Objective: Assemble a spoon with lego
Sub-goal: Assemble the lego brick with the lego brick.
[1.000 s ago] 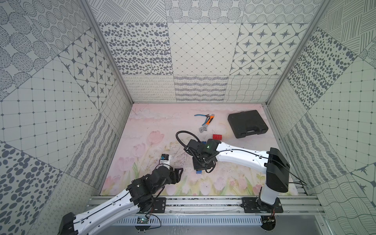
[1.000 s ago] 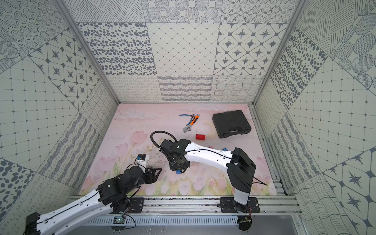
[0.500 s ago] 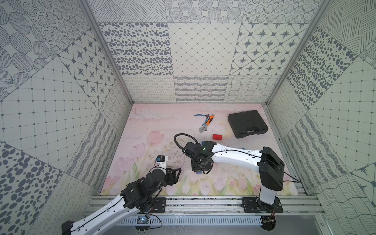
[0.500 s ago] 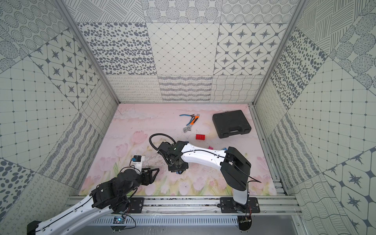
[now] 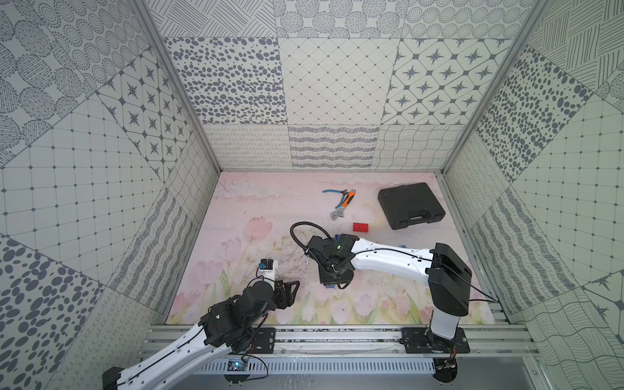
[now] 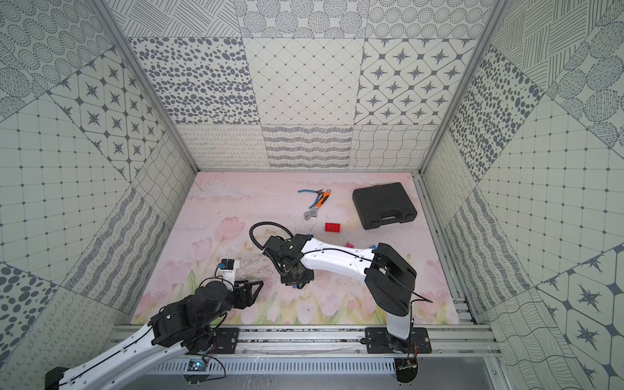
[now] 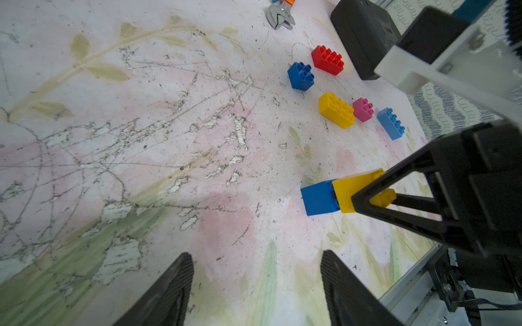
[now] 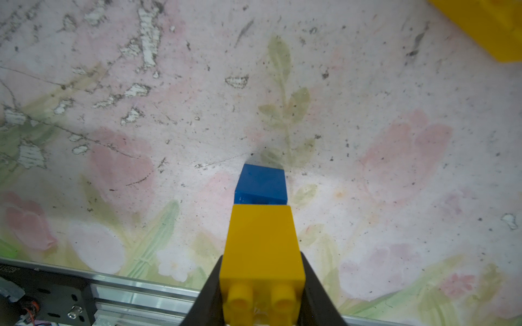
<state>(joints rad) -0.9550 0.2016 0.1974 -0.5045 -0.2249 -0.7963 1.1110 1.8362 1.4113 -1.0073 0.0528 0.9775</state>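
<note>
Right gripper [image 8: 261, 268]: jaws clamped on the sides of the yellow square brick [image 8: 262, 242], whose studs face the wrist camera.
Spoon build [image 7: 339, 194]: two pieces, the yellow square brick with a blue square brick [image 8: 261, 183] joined to its far end. It is held low over the floral mat [image 7: 141, 141], at lower centre of both top views, and is largely hidden there under the right wrist.
Contact with mat: the pictures do not show whether the blue end touches the mat.
Left gripper [image 7: 255, 262]: jaws apart, nothing between them. It sits at lower left of centre in both top views, near the build but clear of it.
Loose lego: five bricks lie studs-up on the mat: a red oblong brick [image 7: 327, 59], a blue loose square brick [image 7: 301, 76], a yellow oblong brick [image 7: 336, 110], a pink square brick [image 7: 363, 109] just beside it, and a light blue oblong brick [image 7: 391, 123].
Top-view check: the red oblong brick lies right of centre, and the right arm covers most of the others.
Other items: an orange-handled wrench [image 5: 342, 207] and blue-handled pliers [image 5: 332, 191] lie together at upper centre of the mat. A closed black case [image 5: 410, 206] lies at its upper right.
</note>
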